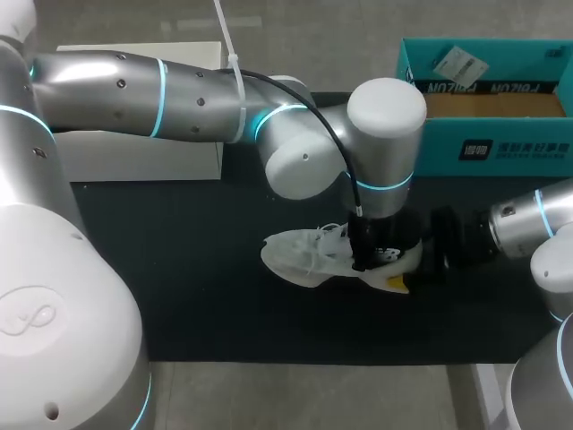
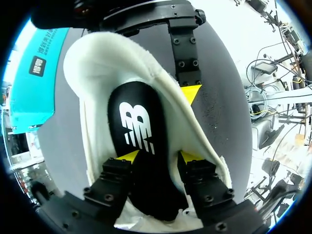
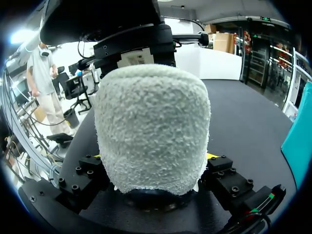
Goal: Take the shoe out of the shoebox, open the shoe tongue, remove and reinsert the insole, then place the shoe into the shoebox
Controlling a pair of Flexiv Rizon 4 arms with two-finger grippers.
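A white shoe (image 1: 304,255) stands upright on the black mat (image 1: 179,269), toe to the left. My left gripper (image 1: 363,260) comes down from above into its mouth. In the left wrist view the black insole (image 2: 136,126) with a white logo lies inside the shoe (image 2: 97,63), and my left gripper (image 2: 158,156) stands open astride it. From the right, my right gripper (image 1: 405,262) is shut on the heel. In the right wrist view the fuzzy white heel (image 3: 151,126) fills the gap of the right gripper (image 3: 153,158), both fingers against it.
The teal shoebox (image 1: 501,143) stands open at the back right, its side also seen past the shoe (image 2: 34,83). A white box (image 1: 134,161) sits at the back left, partly behind my left arm. Bare mat lies in front of the shoe.
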